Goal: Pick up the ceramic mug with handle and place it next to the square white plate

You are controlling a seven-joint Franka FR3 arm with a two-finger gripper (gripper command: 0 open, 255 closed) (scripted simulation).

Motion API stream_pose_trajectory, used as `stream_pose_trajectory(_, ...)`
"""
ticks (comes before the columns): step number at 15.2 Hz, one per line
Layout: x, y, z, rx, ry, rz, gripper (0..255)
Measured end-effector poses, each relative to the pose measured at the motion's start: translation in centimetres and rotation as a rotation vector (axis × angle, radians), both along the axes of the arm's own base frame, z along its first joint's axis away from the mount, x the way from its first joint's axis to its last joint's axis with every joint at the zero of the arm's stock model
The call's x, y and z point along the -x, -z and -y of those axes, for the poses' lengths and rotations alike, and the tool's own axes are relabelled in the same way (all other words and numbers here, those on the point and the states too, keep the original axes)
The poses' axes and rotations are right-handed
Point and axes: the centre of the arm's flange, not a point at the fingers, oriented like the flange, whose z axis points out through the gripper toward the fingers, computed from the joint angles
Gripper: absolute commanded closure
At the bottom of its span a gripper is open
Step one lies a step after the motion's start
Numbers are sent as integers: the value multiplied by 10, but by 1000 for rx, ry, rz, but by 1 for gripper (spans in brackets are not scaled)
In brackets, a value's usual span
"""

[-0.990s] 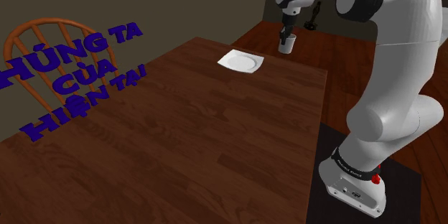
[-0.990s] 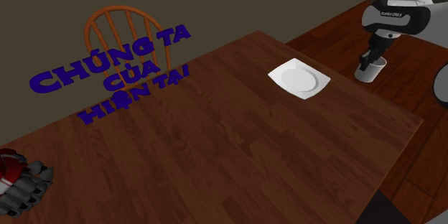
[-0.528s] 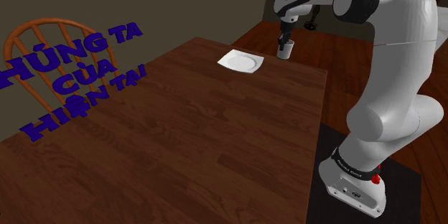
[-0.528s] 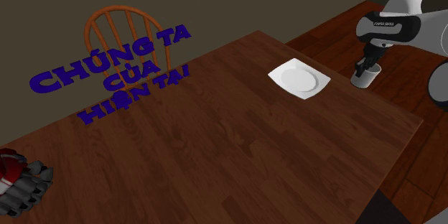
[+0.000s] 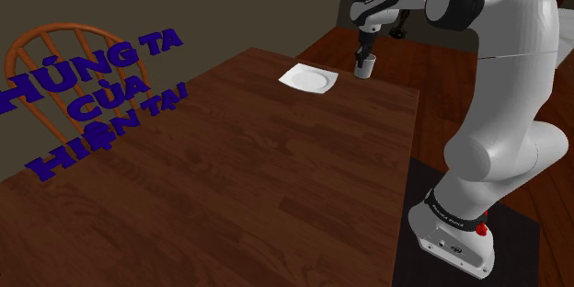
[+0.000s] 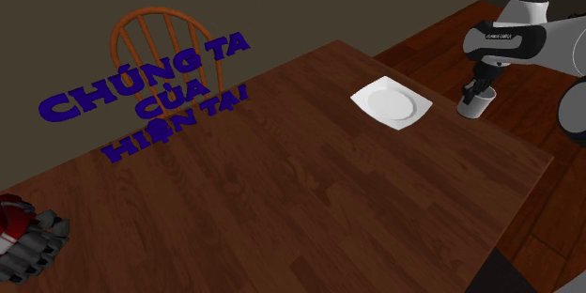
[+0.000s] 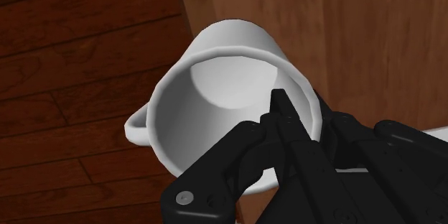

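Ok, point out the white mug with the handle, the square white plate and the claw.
white mug with handle [image 6: 474, 106]: second exterior view, its outer side wall.
square white plate [image 6: 392, 103]: second exterior view, its round middle well.
black claw [image 7: 300, 106]: wrist view, midway between fingertips clasping the mug's wall.

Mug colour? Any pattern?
The mug is plain white, shaded grey inside, with no pattern. The wrist view shows it best.

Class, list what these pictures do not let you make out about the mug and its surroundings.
Whether the mug rests on anything: too small in both exterior views; in the wrist view its own wall hides its base.
Seat and legs of the chair: hidden by the table and the blue letters.
The red-and-grey thing: cut off by the second exterior view's left edge.
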Motion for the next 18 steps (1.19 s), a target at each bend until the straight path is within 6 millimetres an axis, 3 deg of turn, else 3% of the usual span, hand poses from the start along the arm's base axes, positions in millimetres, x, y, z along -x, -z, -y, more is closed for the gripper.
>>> stream_pose_trajectory(1,0,0,0,0,0,0,255)
stream_pose_trajectory(2,0,0,0,0,0,0,0)
stream_pose_trajectory(8,0,0,0,0,0,0,0)
stream_pose_trajectory(13,-1,-45,-4,1,0,2,0)
stream_pose_trajectory(18,0,-50,-4,0,0,1,0)
